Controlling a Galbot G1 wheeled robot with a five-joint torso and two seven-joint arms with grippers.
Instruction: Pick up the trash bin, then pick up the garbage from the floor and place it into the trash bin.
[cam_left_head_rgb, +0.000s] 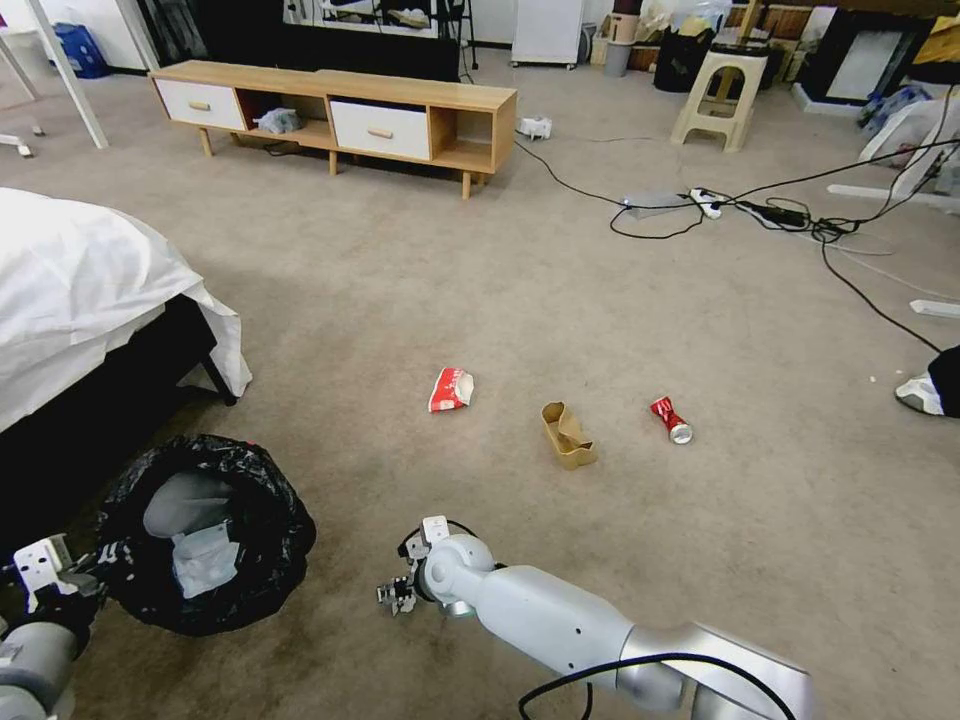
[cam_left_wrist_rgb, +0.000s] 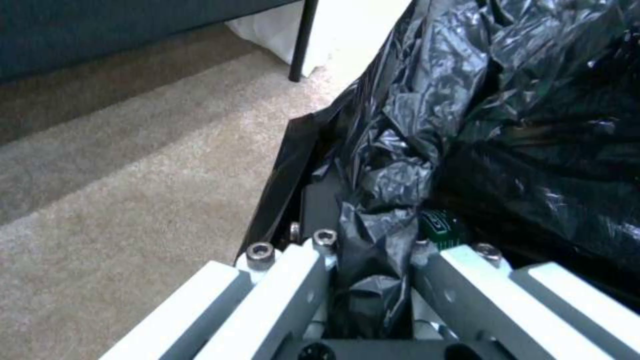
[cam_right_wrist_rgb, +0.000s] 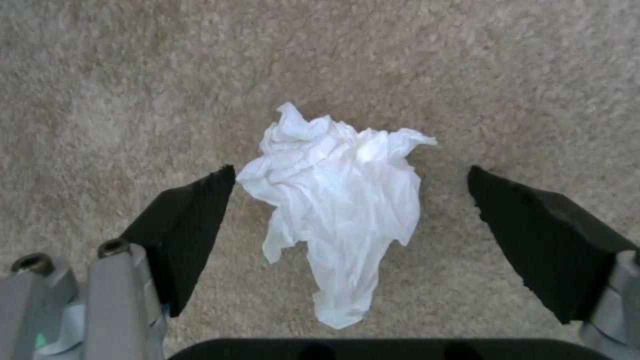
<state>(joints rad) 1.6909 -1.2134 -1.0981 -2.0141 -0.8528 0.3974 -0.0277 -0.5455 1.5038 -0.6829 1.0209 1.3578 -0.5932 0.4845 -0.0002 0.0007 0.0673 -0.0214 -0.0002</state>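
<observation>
The trash bin (cam_left_head_rgb: 200, 530), lined with a crinkled black bag, is at the lower left beside the bed. My left gripper (cam_left_head_rgb: 95, 575) is shut on its bagged rim (cam_left_wrist_rgb: 373, 210), with black plastic pinched between the fingers (cam_left_wrist_rgb: 300, 280). A green-labelled bottle (cam_left_wrist_rgb: 441, 226) peeks from inside. My right gripper (cam_left_head_rgb: 400, 595) points down at the carpet and stands open around a crumpled white tissue (cam_right_wrist_rgb: 340, 200), which lies between its pads (cam_right_wrist_rgb: 187, 220) untouched. Farther out lie a red-white wrapper (cam_left_head_rgb: 451, 389), a brown paper box (cam_left_head_rgb: 567, 436) and a crushed red can (cam_left_head_rgb: 671, 420).
The white-covered bed (cam_left_head_rgb: 80, 290) borders the left. A low wooden cabinet (cam_left_head_rgb: 340, 110) stands at the back, with a plastic stool (cam_left_head_rgb: 722, 95) and cables with a power strip (cam_left_head_rgb: 705, 203) to the right. A person's shoe (cam_left_head_rgb: 918, 393) is at the right edge.
</observation>
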